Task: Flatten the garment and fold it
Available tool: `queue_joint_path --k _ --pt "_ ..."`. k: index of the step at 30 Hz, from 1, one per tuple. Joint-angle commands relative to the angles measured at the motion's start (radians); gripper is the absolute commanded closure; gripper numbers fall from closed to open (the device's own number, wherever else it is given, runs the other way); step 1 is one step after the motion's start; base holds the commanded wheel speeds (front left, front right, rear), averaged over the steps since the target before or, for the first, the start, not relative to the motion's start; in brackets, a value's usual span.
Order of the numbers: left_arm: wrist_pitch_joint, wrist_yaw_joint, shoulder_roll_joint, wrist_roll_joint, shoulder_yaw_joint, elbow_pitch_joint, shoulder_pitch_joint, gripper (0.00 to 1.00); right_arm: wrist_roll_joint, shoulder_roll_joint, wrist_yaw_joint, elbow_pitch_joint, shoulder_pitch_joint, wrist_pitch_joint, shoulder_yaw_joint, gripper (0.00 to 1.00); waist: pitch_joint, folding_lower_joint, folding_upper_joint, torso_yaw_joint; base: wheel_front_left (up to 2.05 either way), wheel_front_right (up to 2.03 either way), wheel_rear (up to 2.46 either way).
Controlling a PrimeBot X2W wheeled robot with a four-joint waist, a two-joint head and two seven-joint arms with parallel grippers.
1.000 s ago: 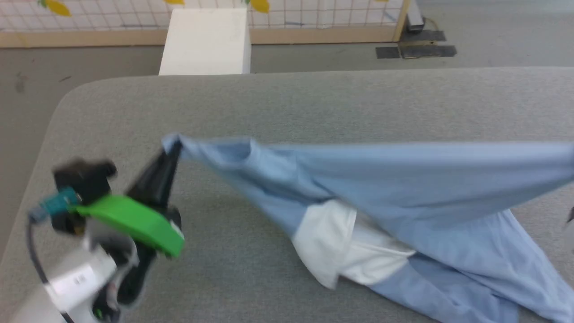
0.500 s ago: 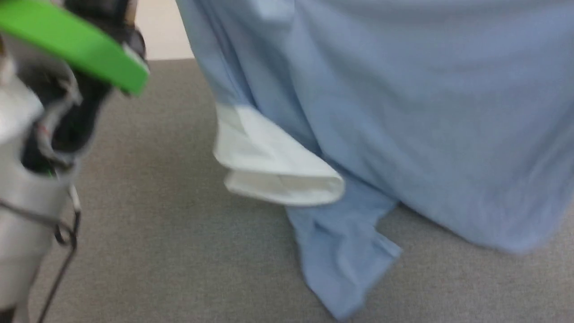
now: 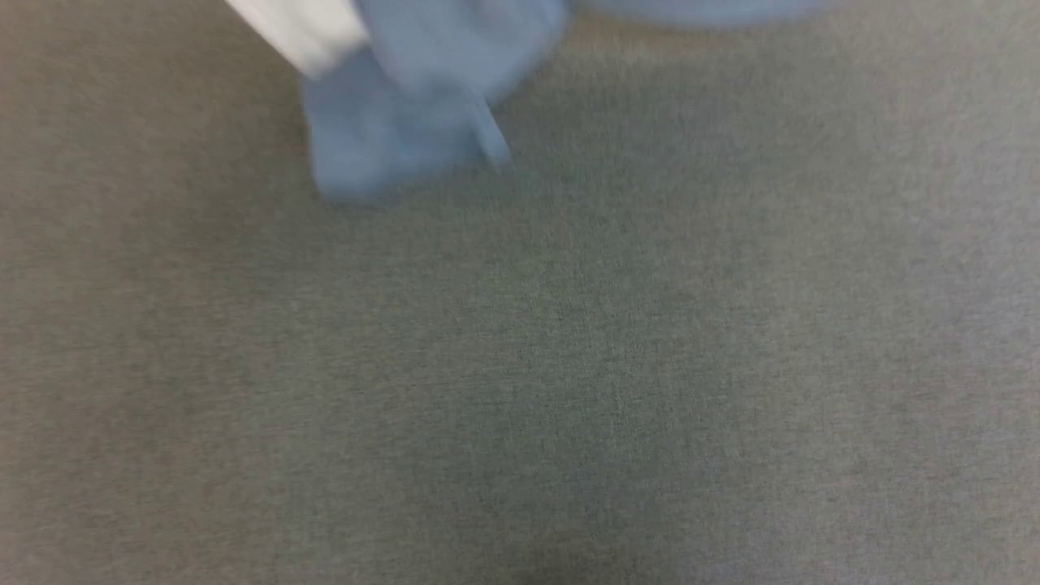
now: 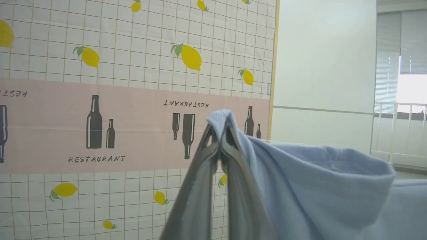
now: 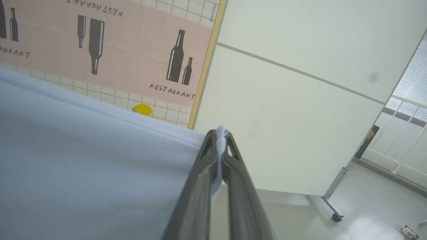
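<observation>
Garment [image 5: 83, 173] hangs spread between two raised arms, its blurred lower end low over the grey worktop [image 3: 569, 366], toward the far side. Left claw [image 4: 220, 133] and right claw [image 5: 221, 140] are each clamped on a fabric edge and point at the wall. Advised: keep the span taut and level, then lower both ends evenly.

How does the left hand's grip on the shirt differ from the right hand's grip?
The left hand holds a thick fold of the shirt that wraps over its end; the right hand pinches only a thin edge. From the left hand the shirt hangs in a loose roll; from the right hand it runs off as a straight edge. Both are shut on the shirt.
</observation>
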Motion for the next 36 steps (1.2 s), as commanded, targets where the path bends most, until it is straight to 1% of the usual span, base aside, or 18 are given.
queue_joint_path --k 1,4,6,8,10,14,18,21,24,28,29,31,33,36 --pt "-0.036 0.004 -0.002 0.026 0.014 0.022 -0.048 1.00 -0.030 0.018 -0.002 0.022 -0.039 -0.038 -0.015 1.00 0.131 -0.0002 0.0000 -0.051 0.00 0.00 0.00" --pt "-0.119 -0.002 -0.010 0.054 0.033 0.057 -0.117 1.00 -0.088 0.055 -0.002 0.065 -0.105 -0.123 -0.032 1.00 0.159 -0.0002 0.0000 -0.062 0.00 0.00 0.00" --pt "-0.163 -0.015 -0.010 0.071 0.033 0.077 -0.144 1.00 -0.112 0.072 -0.002 0.090 -0.130 -0.175 -0.034 1.00 0.173 -0.0002 0.0000 -0.062 0.00 0.00 0.00" --pt "-0.195 -0.032 -0.011 0.074 0.032 0.106 -0.138 1.00 -0.121 0.085 -0.002 0.118 -0.135 -0.215 -0.031 1.00 0.178 -0.0002 0.0000 -0.058 0.00 0.00 0.00" --pt "-0.205 -0.053 0.002 0.085 0.012 0.144 -0.104 1.00 -0.120 0.088 -0.002 0.146 -0.111 -0.245 -0.016 1.00 0.175 -0.0002 0.0000 -0.050 0.00 0.00 0.00" --pt "-0.217 -0.090 0.019 0.081 -0.025 0.228 0.035 1.00 -0.088 0.090 -0.002 0.196 -0.010 -0.284 0.029 1.00 0.144 -0.0002 0.0000 -0.031 0.00 0.00 0.00" --pt "-0.192 -0.132 0.052 0.090 -0.093 0.300 0.218 1.00 -0.020 0.089 -0.002 0.241 0.144 -0.299 0.085 1.00 0.085 -0.0002 0.0000 -0.012 0.00 0.00 0.00" --pt "-0.152 -0.163 0.065 0.067 -0.138 0.332 0.374 1.00 0.039 0.084 -0.002 0.263 0.275 -0.300 0.131 1.00 0.026 -0.0002 0.0000 0.001 0.00 0.00 0.00" --pt "-0.094 -0.178 0.073 0.026 -0.174 0.322 0.529 1.00 0.084 0.073 -0.002 0.265 0.392 -0.300 0.168 1.00 -0.027 -0.0002 0.0000 0.012 0.00 0.00 0.00" --pt "-0.009 -0.176 0.096 -0.035 -0.211 0.255 0.736 1.00 0.137 0.062 -0.002 0.250 0.546 -0.301 0.198 1.00 -0.095 -0.0002 0.0000 0.027 0.00 0.00 0.00" --pt "0.046 -0.169 0.118 -0.064 -0.234 0.204 0.839 1.00 0.158 0.058 -0.002 0.237 0.625 -0.297 0.207 1.00 -0.127 -0.0002 0.0000 0.035 0.00 0.00 0.00" --pt "0.087 -0.159 0.134 -0.093 -0.246 0.156 0.915 1.00 0.168 0.049 -0.002 0.222 0.682 -0.294 0.212 1.00 -0.150 -0.0002 0.0000 0.042 0.00 0.00 0.00" --pt "0.125 -0.142 0.146 -0.128 -0.255 0.104 0.992 1.00 0.178 0.041 -0.002 0.206 0.744 -0.285 0.212 1.00 -0.173 -0.0002 0.0000 0.048 0.00 0.00 0.00" --pt "0.171 -0.103 0.168 -0.170 -0.266 0.016 1.103 1.00 0.176 0.027 -0.002 0.179 0.835 -0.265 0.209 1.00 -0.203 -0.0002 0.0000 0.057 0.00 0.00 0.00"
